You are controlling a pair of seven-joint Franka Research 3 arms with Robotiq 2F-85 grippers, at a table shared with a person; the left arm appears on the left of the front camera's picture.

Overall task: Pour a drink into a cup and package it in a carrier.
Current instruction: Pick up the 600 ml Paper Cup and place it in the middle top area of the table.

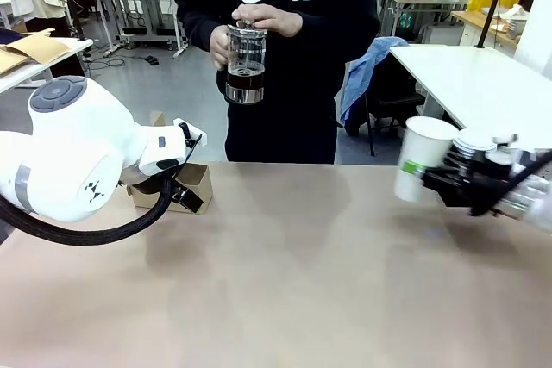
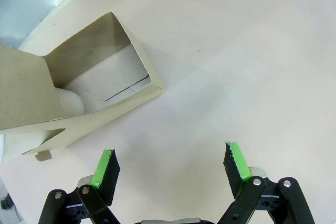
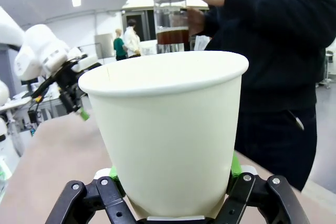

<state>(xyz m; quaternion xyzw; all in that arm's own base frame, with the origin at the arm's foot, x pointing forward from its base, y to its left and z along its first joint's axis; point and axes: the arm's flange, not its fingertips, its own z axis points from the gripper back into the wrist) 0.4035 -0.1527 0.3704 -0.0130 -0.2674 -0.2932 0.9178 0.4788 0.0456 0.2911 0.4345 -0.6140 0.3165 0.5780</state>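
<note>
Pale tan desk (image 1: 302,282), matte surface, brown cardboard carrier (image 1: 203,180) standing directly on it near the far left edge, faint shadows.

The brown cardboard carrier (image 1: 195,185) is set at the left of the tan bench (image 1: 302,299). The tall white paper cup (image 1: 423,154) is held over its right, the clear glass press jug (image 1: 245,62) beyond its far edge.

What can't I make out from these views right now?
- The carrier: in the front view the left arm covers most of it; in the left wrist view the picture's left edge cuts it off.
- The inside of the cup: in the right wrist view its own wall and rim hide it.
- The right gripper: blurred in the front view.
</note>
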